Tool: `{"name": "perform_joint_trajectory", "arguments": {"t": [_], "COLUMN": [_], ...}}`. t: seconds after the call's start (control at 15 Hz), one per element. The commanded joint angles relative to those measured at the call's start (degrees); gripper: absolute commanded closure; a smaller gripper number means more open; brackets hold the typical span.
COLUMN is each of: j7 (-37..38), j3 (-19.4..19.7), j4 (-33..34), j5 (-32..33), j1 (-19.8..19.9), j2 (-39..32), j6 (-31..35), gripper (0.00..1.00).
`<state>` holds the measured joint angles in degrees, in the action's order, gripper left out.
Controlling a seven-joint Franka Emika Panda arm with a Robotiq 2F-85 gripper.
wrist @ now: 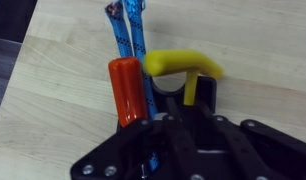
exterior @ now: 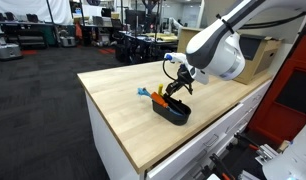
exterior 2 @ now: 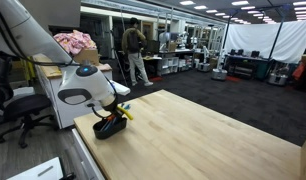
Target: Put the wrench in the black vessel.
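Observation:
The wrench (wrist: 183, 64) has a yellow T-shaped handle and a yellow stem that runs down between my fingers. My gripper (wrist: 183, 112) is opening to let go of that stem, and the wrench stands in the black vessel (wrist: 209, 93), whose dark rim shows just beyond the fingers. In both exterior views the gripper (exterior: 174, 97) (exterior 2: 115, 115) hangs right above the low black bowl (exterior: 173, 113) (exterior 2: 109, 129), with the yellow of the wrench (exterior: 161, 92) (exterior 2: 124, 110) beside it. The wrench's thin dark shaft is hidden.
A blue-and-orange tool (wrist: 126, 78) leans in the bowl on the light wooden table (exterior: 123, 110), and it also shows in an exterior view (exterior: 142, 94). A brown cardboard box (exterior: 258, 58) stands at the table's far end. The table edge is close to the bowl.

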<state>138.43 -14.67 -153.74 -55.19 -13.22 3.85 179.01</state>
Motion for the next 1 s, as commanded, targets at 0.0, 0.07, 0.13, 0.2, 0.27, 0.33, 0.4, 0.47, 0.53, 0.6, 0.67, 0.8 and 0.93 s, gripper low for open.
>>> {"name": "perform_joint_trajectory", "arguments": {"t": [0.0, 0.07, 0.13, 0.2, 0.27, 0.33, 0.4, 0.47, 0.53, 0.6, 0.67, 0.8, 0.93], "j7": [0.73, 0.41, 0.11, -0.14, -0.34, -0.36, 0.64, 0.8, 1.04, 1.21, 1.49, 2.63, 4.14], "j3": [-0.45, -0.51, -0.57, -0.64, -0.71, -0.86, -1.24, -1.41, -1.65, -1.9, -2.28, -3.4, -4.89], "j4": [-0.49, -0.73, -1.02, -1.36, -1.62, -1.94, -2.32, -2.65, -2.99, -3.34, -3.87, -4.83, -5.47], "j5": [-0.07, 0.19, 0.51, 0.97, 1.41, 1.98, 3.49, 4.49, 5.69, 7.01, 8.83, 12.5, 15.66], "j1": [-0.5, -0.58, -0.63, -0.67, -0.75, -0.71, -0.27, -0.07, 0.22, 0.58, 1.2, 2.9, 4.98], "j2": [0.65, 1.39, 2.12, 2.73, 3.45, 4.31, 5.2, 6.08, 6.98, 7.85, 8.96, 11.08, 13.29], "j6": [1.3, 1.07, 0.91, 0.97, 0.99, 1.28, 1.3, 1.57, 1.71, 1.58, 1.29, 0.53, -0.42], "gripper": [0.42, 0.36, 0.28, 0.22, 0.14, 0.08, 0.02, 0.0, 0.0, 0.0, 0.0, 0.0, 0.0]}}
